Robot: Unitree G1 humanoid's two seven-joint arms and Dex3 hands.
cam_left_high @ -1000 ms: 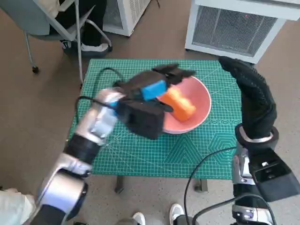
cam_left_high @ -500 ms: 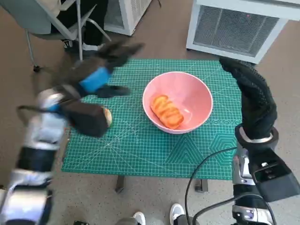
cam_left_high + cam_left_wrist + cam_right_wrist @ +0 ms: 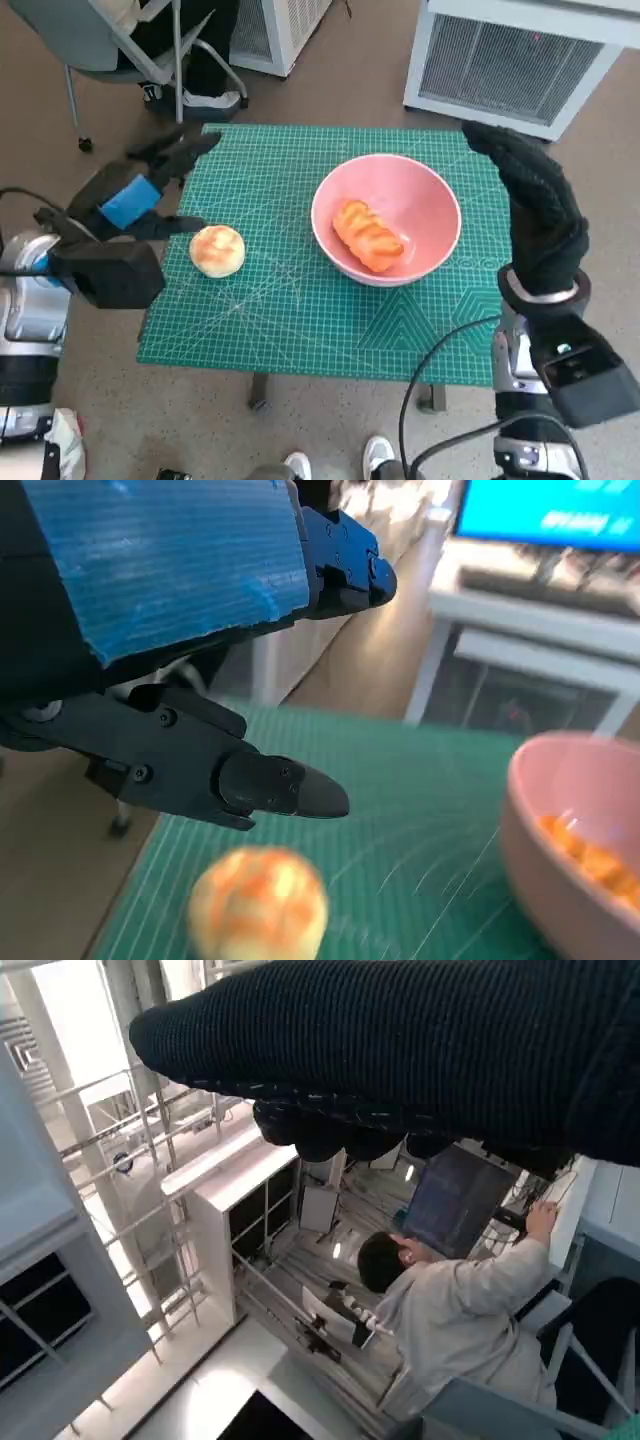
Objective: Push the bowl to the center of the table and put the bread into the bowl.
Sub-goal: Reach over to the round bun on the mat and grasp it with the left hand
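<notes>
I see my left hand [image 3: 140, 190] hanging over the table's left edge with its fingers [image 3: 270, 785] spread apart and nothing between them. Just beside those fingers, toward the table's middle, a round bun [image 3: 217, 250] sits on the green cutting mat [image 3: 300, 310]; the left wrist view shows it close under the hand but not touched. Farther across, the pink bowl [image 3: 432, 197] stands near the middle of the mat, somewhat to the right side, and the orange bread [image 3: 367, 236] lies inside it against the near wall. My right hand [image 3: 535, 205] is raised above the mat's right edge, apart from the bowl, gloved fingers pointing away from me; I cannot tell from any view whether they are apart or together, though I see nothing in them. Beyond the table I make out a chair [image 3: 110, 45] with a person's feet [image 3: 195, 100] by it, and a white cabinet [image 3: 520, 60]. The right wrist view shows a person [image 3: 450, 1300] at a screen.
</notes>
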